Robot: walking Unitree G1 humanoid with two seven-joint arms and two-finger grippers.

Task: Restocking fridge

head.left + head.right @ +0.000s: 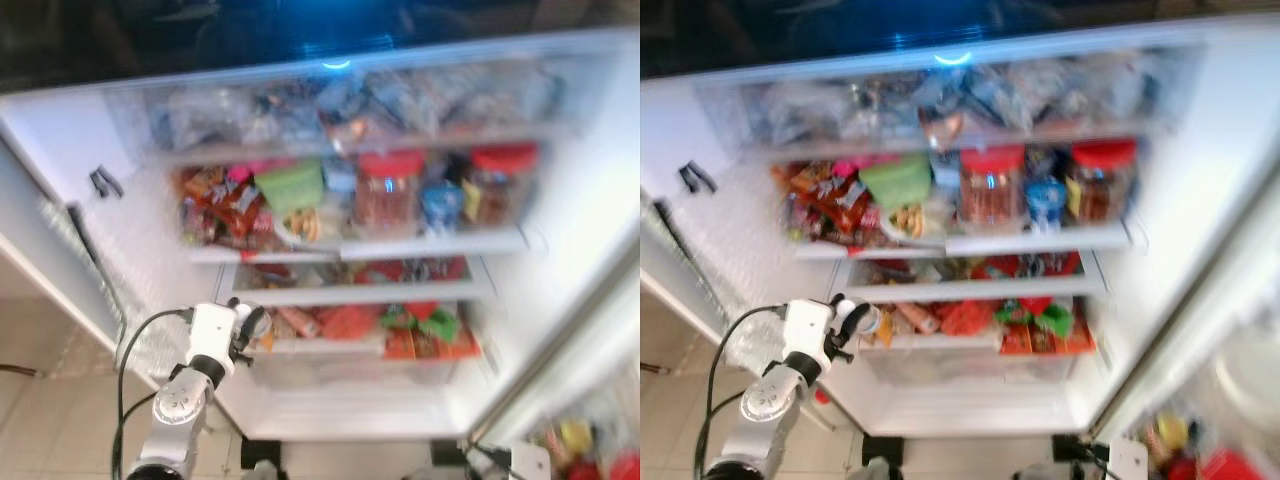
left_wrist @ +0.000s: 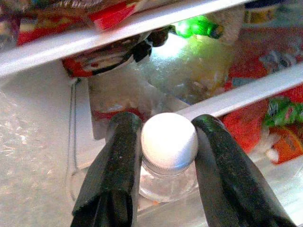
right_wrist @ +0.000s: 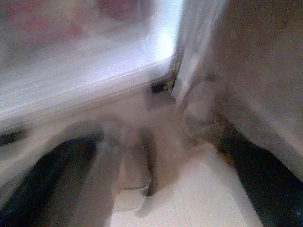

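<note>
Left claw (image 2: 168, 156) is clenched on the neck of a clear bottle (image 2: 169, 177), just under its white cap (image 2: 169, 142), at the left end of the fridge's lower shelf (image 1: 330, 347). Risk: the crowded shelves may snag the bottle and knock packets loose. Right claw (image 3: 118, 179) is blurred; grip cannot be told.

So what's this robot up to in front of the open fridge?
It is restocking the fridge. Its left end effector grips a clear bottle with a white cap, fingers closed on either side of the neck, and holds it at the fridge's lower left, beside the low shelves. The shelves above are packed with snack packets and red-lidded jars. The right arm hangs low near the fridge's base; its view is too blurred to read.
</note>
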